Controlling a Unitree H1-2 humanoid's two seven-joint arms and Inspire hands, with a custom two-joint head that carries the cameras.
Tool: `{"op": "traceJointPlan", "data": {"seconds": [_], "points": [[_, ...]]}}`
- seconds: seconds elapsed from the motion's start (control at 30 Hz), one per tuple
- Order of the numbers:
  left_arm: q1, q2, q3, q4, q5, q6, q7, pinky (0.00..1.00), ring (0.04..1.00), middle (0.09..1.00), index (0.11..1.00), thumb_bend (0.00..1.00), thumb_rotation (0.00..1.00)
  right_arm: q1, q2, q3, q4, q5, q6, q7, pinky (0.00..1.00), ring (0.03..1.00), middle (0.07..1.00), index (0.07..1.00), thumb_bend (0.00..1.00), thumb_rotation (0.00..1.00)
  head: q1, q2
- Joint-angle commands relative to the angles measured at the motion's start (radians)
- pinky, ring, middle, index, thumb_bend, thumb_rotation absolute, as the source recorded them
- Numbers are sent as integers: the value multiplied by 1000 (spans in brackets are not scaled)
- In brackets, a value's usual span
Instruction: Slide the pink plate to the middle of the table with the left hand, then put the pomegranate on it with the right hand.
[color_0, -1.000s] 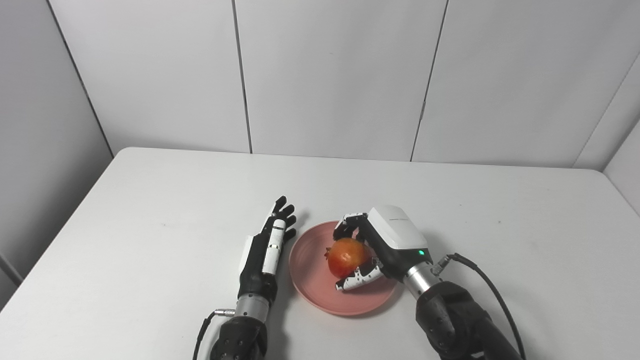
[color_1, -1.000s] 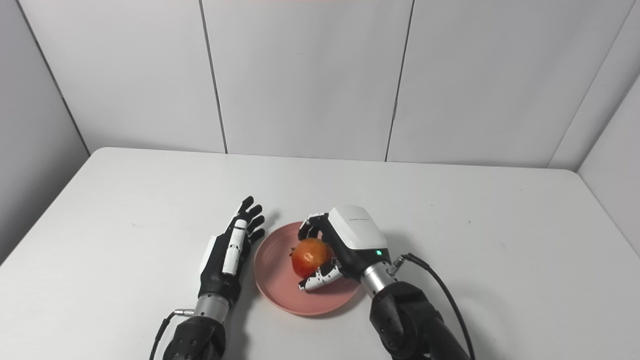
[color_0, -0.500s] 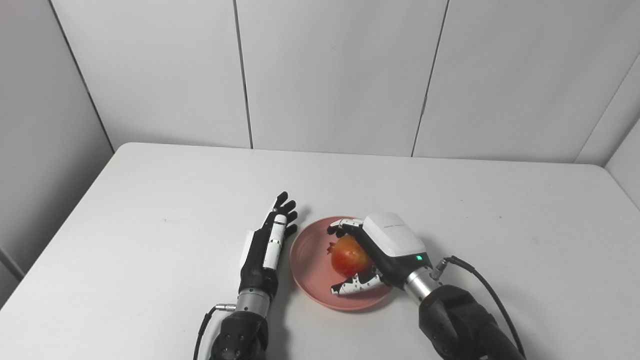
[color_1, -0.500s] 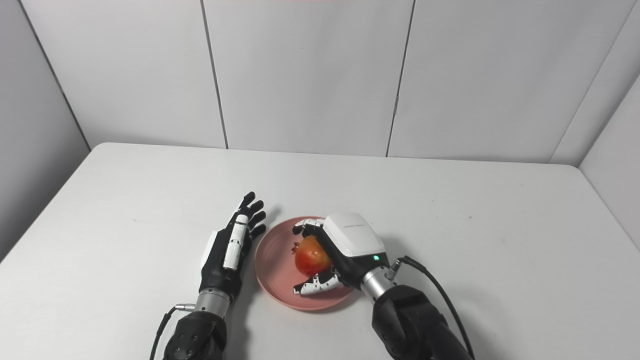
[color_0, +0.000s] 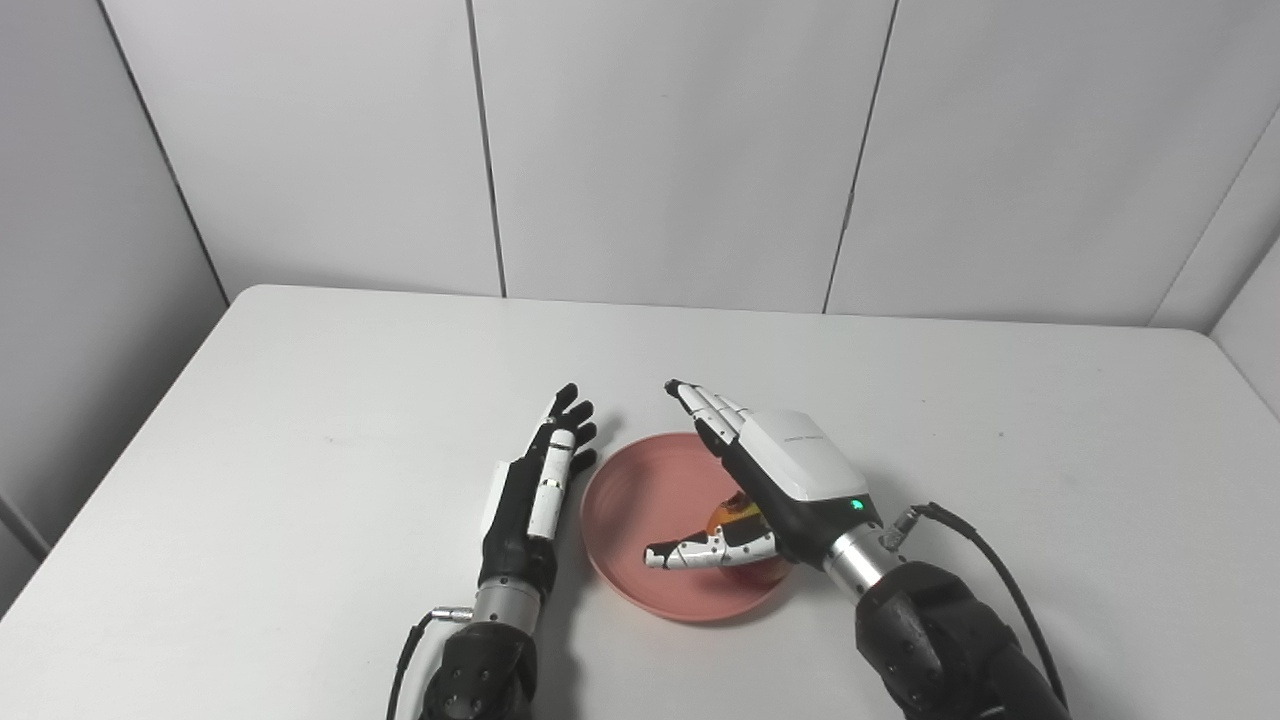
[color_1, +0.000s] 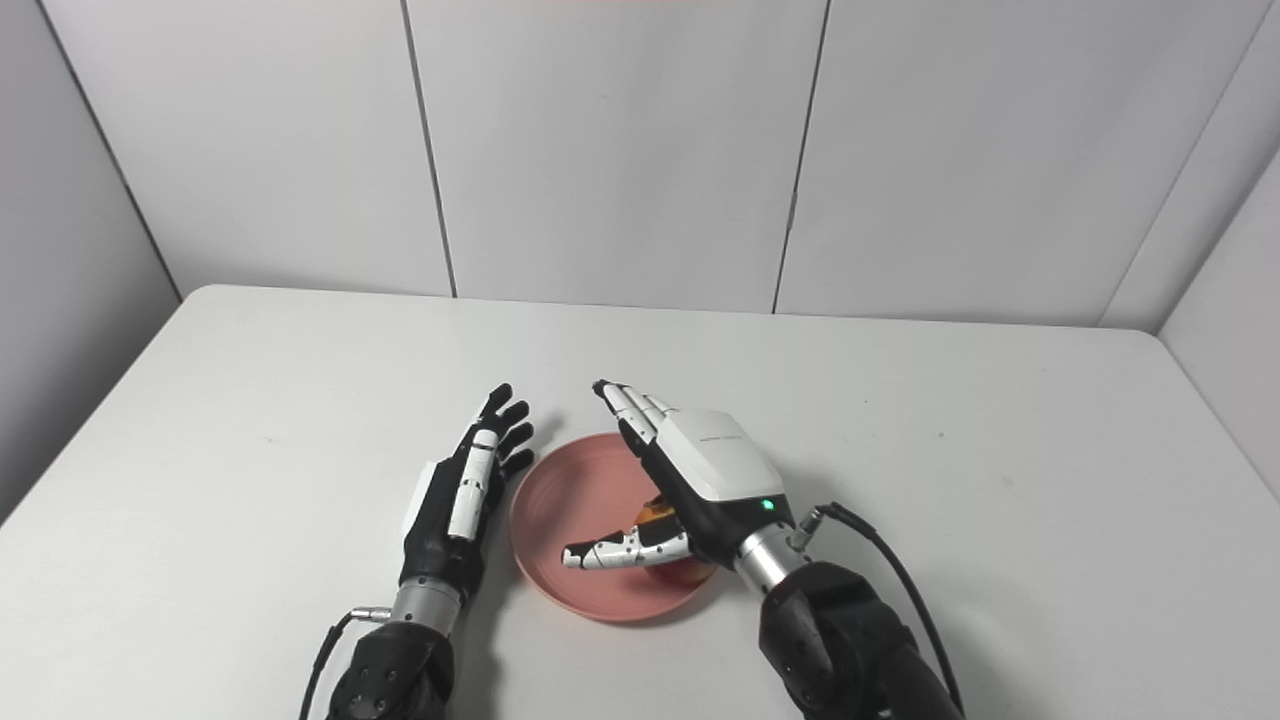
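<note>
The pink plate (color_0: 640, 505) lies on the white table near its front middle. The pomegranate (color_0: 728, 517) lies on the plate, mostly hidden under my right hand; only an orange-red sliver shows. My right hand (color_0: 770, 480) is above the plate with fingers stretched out and thumb apart, open, holding nothing. My left hand (color_0: 535, 485) rests open on its edge on the table just left of the plate's rim, fingers pointing away. In the right eye view the plate (color_1: 580, 500) sits between the left hand (color_1: 462, 495) and the right hand (color_1: 695, 475).
The white table (color_0: 300, 420) has its far edge against grey wall panels. A black cable (color_0: 985, 565) trails from my right wrist over the table on the right.
My right hand has opened and let go of the pomegranate, which now rests on the plate under the palm. The left hand has not moved. The view shifted slightly a second ago.
</note>
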Motion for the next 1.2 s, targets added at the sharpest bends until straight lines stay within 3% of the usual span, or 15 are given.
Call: {"op": "traceJointPlan", "data": {"seconds": [0.0, 0.27, 0.4, 0.53, 0.63, 0.8, 0.9, 1.17], "points": [[-12, -5, -4, -6, -7, -7, -4, 888, 912, 924, 917, 352, 1000, -19, 12, -39, -46, 46, -44, -46, 882, 938, 967, 996, 1000, 676, 0, -1], [-9, -5, -1, -4, -6, -12, -2, 884, 910, 924, 917, 358, 998, 29, 36, -140, -55, 153, -74, -151, 803, 909, 957, 982, 1000, 747, 1, -4], [-7, -4, 0, -6, -11, -11, -6, 889, 911, 926, 920, 360, 993, 55, 54, -198, -67, 208, -51, -184, 806, 911, 962, 982, 952, 786, 2, -5], [-3, -3, -1, -14, -6, -4, -5, 887, 911, 927, 922, 372, 991, 76, 67, -254, -90, 266, 5, -171, 854, 928, 967, 988, 851, 981, 4, -4], [1, -1, 0, -16, -10, -7, -8, 891, 913, 929, 925, 376, 995, 100, 70, -289, -81, 321, 10, -173, 862, 924, 957, 968, 797, 997, 6, -3], [5, -1, 4, -23, -18, -6, -11, 902, 919, 933, 931, 370, 999, 139, 113, -370, -37, 506, 16, -173, 818, 925, 958, 960, 705, 1000, 12, -1], [10, -2, 3, -31, -16, -4, -11, 902, 919, 931, 930, 368, 997, 147, 133, -411, -9, 611, 53, -157, 893, 940, 959, 959, 655, 1000, 14, 1], [28, 2, -1, -52, -15, 1, -18, 915, 929, 942, 942, 375, 994, 164, 120, -421, 49, 750, 34, -126, 936, 946, 966, 969, 448, 1000, 19, 5]]}}
